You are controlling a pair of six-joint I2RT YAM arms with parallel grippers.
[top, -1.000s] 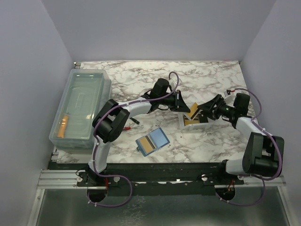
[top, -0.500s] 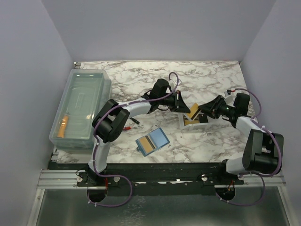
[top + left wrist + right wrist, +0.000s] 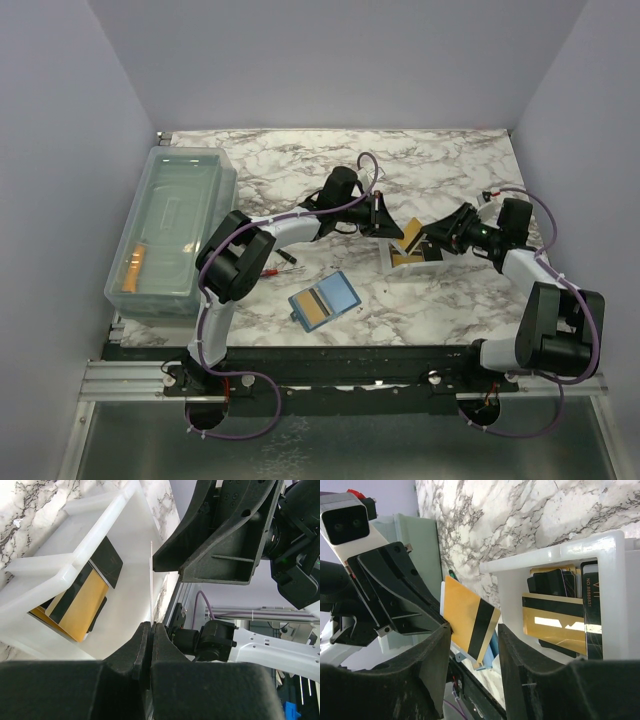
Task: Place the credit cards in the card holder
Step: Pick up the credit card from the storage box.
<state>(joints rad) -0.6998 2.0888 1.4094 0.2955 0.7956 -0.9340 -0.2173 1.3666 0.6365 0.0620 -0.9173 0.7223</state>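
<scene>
place: prob. robot lab | evid: plain wall panels (image 3: 60, 150), alu rail (image 3: 130, 375), marble-look table (image 3: 450, 160)

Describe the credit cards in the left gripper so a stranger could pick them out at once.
On the marble table, find the white tray right of centre. Close by it, the left gripper pinches two credit cards, a golden-orange one with a black stripe and a white one behind it. Unlike the cards lying in the tray, they are held up in the air.

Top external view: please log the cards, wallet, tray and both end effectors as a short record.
left end effector: shut on two cards, a gold one and a white one behind it, over the tray
right end effector: open, facing those cards
tray: white, more cards inside
wallet: lying open on the table, gold showing in one half
</scene>
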